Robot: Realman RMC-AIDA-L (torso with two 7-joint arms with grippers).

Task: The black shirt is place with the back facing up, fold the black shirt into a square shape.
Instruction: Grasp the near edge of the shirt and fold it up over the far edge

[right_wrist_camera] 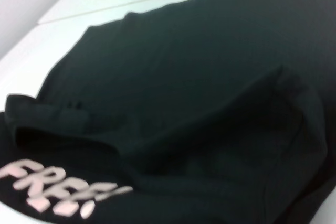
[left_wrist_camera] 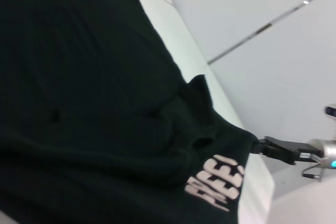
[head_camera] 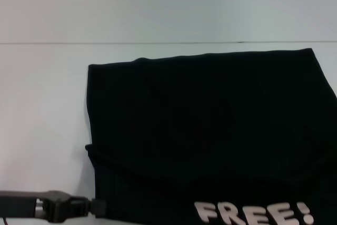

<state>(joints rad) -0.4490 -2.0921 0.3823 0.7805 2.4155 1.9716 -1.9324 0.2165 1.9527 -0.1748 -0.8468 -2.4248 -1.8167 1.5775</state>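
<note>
One garment: the black shirt (head_camera: pixel 210 130) lies partly folded on the white desk (head_camera: pixel 42 104), pale "FREE!" lettering (head_camera: pixel 253 213) showing on its near edge.
Left gripper (head_camera: pixel 93 206): at the shirt's near left corner, touching the hem; the jaws are clenched.
Right gripper: at the shirt's edge, near the lettering.
</note>
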